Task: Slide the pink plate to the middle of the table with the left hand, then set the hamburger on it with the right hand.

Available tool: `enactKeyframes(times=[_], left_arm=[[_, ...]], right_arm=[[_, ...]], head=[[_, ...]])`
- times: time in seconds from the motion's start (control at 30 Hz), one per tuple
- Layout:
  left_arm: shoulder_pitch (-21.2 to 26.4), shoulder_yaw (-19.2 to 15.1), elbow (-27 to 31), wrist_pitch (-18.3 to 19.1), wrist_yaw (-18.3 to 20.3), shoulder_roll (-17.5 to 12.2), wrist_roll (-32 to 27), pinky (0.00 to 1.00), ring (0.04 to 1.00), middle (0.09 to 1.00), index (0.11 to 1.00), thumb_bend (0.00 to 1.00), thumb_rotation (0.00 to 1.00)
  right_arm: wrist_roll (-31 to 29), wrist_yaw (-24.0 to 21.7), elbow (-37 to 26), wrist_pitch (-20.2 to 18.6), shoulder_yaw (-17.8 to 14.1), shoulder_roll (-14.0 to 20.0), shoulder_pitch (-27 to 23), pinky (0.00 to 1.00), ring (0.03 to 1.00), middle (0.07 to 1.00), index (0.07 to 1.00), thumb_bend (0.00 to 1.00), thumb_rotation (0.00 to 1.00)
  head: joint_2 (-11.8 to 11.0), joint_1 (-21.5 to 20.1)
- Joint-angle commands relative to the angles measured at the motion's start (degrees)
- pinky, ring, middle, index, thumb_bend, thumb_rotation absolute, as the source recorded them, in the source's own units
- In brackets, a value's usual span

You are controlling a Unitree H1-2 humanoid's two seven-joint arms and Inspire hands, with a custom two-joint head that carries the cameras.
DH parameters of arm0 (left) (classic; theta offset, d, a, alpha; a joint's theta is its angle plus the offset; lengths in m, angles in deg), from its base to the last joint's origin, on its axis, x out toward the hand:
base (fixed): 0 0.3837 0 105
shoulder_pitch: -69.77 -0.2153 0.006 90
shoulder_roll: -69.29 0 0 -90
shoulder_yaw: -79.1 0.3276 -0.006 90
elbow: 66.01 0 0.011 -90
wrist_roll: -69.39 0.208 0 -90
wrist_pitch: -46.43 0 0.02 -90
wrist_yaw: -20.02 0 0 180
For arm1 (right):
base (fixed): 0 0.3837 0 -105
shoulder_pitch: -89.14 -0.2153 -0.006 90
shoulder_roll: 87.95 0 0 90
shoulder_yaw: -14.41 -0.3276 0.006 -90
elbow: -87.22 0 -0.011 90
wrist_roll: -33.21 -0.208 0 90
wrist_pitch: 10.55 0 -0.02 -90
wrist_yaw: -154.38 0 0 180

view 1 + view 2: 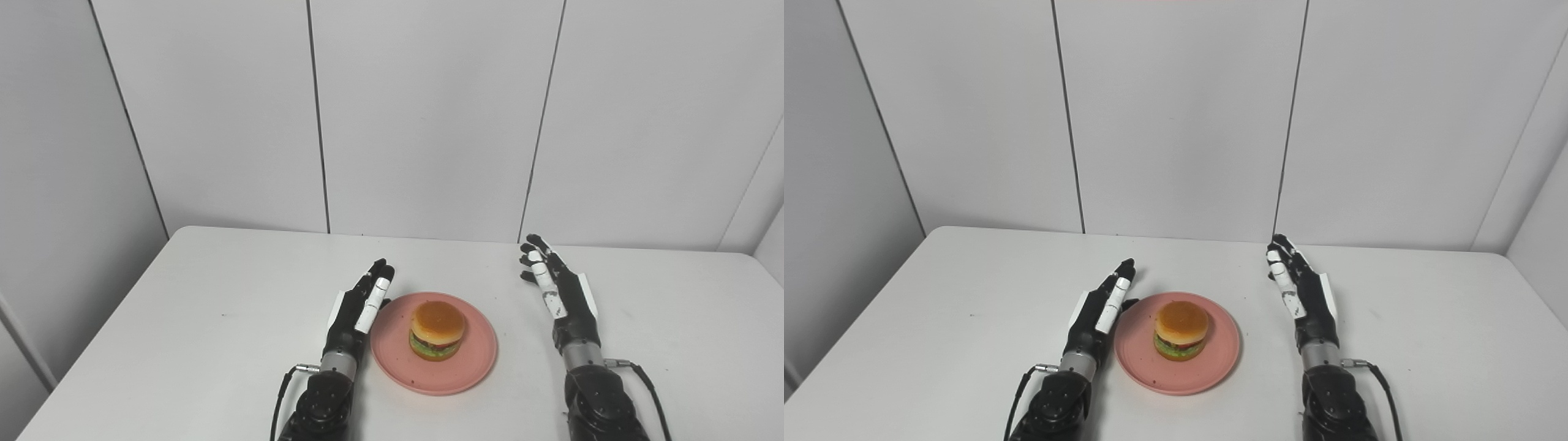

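White counter [214, 318] bears the pink plate [392, 355] with the hamburger [437, 331], seemingly light and best held at its sides; both hands' fingers [375, 288] extended, empty.

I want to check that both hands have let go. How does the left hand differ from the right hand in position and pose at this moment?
The left hand lies right beside the pink plate, at its left rim; the right hand is well apart from the plate. The left hand reaches less far across the table than the right hand. Both are open with fingers extended, holding nothing, and the hamburger sits on the plate.
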Motion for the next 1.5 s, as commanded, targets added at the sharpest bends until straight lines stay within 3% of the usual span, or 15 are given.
enactKeyframes(times=[0.0,0.17,0.3,0.73,1.17,1.47], left_arm=[[2.42,-0.51,-0.84,-2.87,-3.17,-0.08,1.63,1.0,0.991,0.969,0.915,0.88,0.97],[2.44,-0.52,-2.61,-4.65,-4.42,0.21,1.71,1.0,0.991,0.978,0.959,0.86,0.99],[2.68,-0.56,-3.84,-5.04,-4.4,0.33,1.33,0.98,0.991,0.98,0.981,0.85,0.98],[3.11,-0.87,-5.73,-6.09,-3.74,-0.64,1.14,0.98,0.994,0.977,0.977,0.86,0.96],[3.17,-1.27,-6.28,-6.57,-3.33,-1.02,0.49,0.99,1.0,0.987,0.965,0.95,0.96],[3.0,-1.42,-6.61,-7.23,-3.79,-0.95,0.77,0.97,0.994,0.976,0.955,0.92,0.96]], right_arm=[[-2.09,0.29,-0.21,-0.01,-0.91,-1.06,-1.86,0.87,0.877,0.883,0.906,0.85,0.98],[-1.63,1.29,1.67,0.65,-0.63,-1.51,-1.13,0.89,0.877,0.884,0.909,0.87,0.99],[-1.64,1.46,2.79,1.17,-0.37,-1.66,-0.51,0.92,0.885,0.883,0.906,0.8,0.98],[-0.05,2.41,1.42,-1.35,1.19,-1.94,1.88,0.95,0.913,0.916,0.927,0.74,1.0],[-1.17,-0.52,-0.51,-3.84,1.87,-1.01,4.48,1.0,0.967,0.963,0.964,0.81,1.0],[-1.58,-1.55,-1.17,-4.51,1.98,-1.16,5.17,1.0,0.985,0.977,0.973,0.82,1.0]], head=[[0.06,-0.01],[0.15,-0.1],[0.23,-0.11],[0.54,-1.16],[0.71,-1.26],[0.78,-1.46]])
